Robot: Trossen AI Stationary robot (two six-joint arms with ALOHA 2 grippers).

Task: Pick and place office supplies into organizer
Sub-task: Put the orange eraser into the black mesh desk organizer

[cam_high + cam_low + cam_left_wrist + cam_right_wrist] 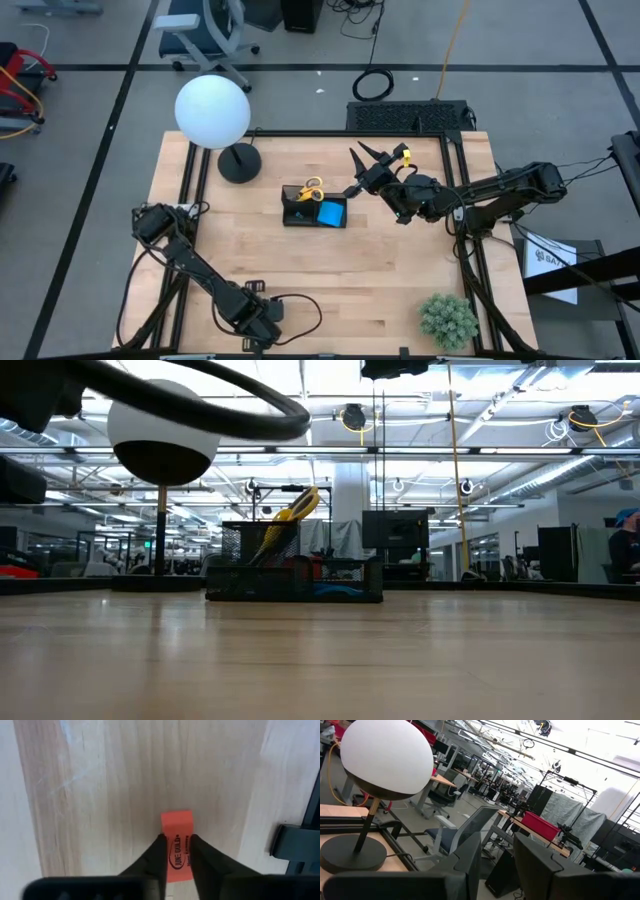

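At the bench's [330, 270] near edge, about 7 o'clock, the left hand [175, 851] has its fingers narrowed on a small orange-red rectangular eraser [177, 837] lying flat, its long axis running along the fingers. At centre sits the black mesh organizer [312, 212], yellow-handled scissors [311, 189] leaning up from it beside a bright blue pad [333, 214]. At 2 o'clock the right hand [362, 160] hovers empty, slightly parted. A white globe lamp [213, 112] stands at 11 o'clock.

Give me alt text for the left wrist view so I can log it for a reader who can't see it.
The left gripper's two dark fingers sit on either side of an orange-red eraser with black printed lettering, lying flat on the light wooden table. A black frame piece shows at one edge.
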